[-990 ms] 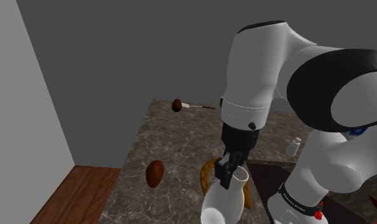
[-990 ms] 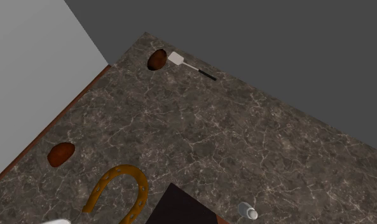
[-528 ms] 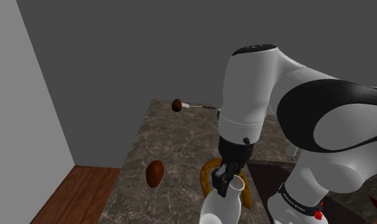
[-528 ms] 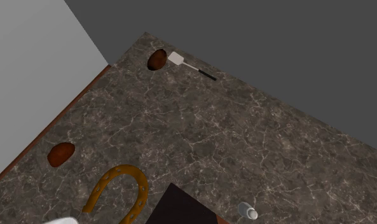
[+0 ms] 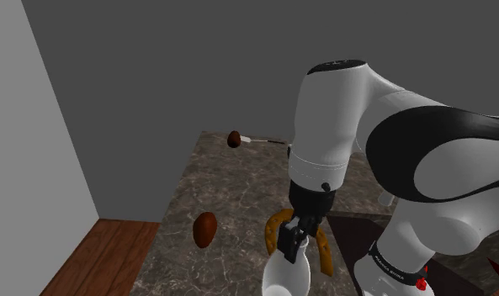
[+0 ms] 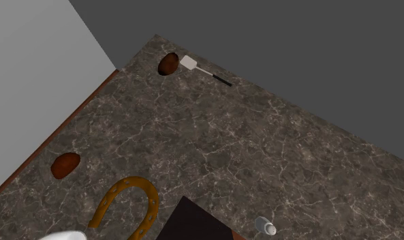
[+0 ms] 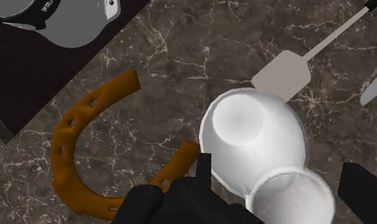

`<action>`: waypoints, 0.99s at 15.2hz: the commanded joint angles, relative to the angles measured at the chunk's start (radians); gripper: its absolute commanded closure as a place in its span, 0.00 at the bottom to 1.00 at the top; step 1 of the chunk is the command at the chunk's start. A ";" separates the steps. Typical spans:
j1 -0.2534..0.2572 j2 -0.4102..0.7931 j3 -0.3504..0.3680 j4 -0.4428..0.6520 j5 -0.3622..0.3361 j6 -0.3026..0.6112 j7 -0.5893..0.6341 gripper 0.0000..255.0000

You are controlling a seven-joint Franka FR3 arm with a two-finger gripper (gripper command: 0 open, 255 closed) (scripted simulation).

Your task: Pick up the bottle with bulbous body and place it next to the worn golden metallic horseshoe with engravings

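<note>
Brown lumps [image 6: 65, 165]: two, both apart from the horseshoe [image 7: 79, 149].
Bottle [image 7: 253, 137]: one, white, just beside horseshoe.
Hand [image 7: 279, 181]: wide, bottle's neck between.
Spatulas [image 7: 282, 74]: two, one beyond bottle from horseshoe, one at far end by a brown lump.
Small jar [image 6: 264, 226]: one; second exterior view adds it, well apart from horseshoe.

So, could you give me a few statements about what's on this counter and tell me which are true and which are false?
1. The white bottle is close to the horseshoe. True.
2. The counter is bare wood. False: it is dark with pale veins, like marble.
3. Two brown lumps lie on the counter. True.
4. A spatula touches the horseshoe. False: both lie apart from it, one of them beside one of the brown lumps.
5. The end effector is at the white bottle's neck. True.
</note>
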 commanded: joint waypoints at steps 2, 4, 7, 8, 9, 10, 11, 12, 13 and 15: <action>0.000 0.000 0.000 0.000 0.000 0.000 0.000 0.00; 0.000 0.000 0.000 0.000 0.000 0.000 0.000 0.00; -0.012 -0.008 -0.042 0.089 -0.036 -0.098 0.007 0.00; -0.016 -0.007 -0.052 0.113 -0.045 -0.122 0.009 0.00; -0.016 -0.007 -0.052 0.113 -0.045 -0.122 0.009 0.00; -0.016 -0.007 -0.052 0.113 -0.045 -0.122 0.009 0.00; -0.016 -0.007 -0.052 0.113 -0.045 -0.122 0.009 0.00; -0.016 -0.007 -0.052 0.113 -0.045 -0.122 0.009 0.00; -0.016 -0.007 -0.052 0.113 -0.045 -0.122 0.009 0.00; -0.016 -0.007 -0.052 0.113 -0.045 -0.122 0.009 0.00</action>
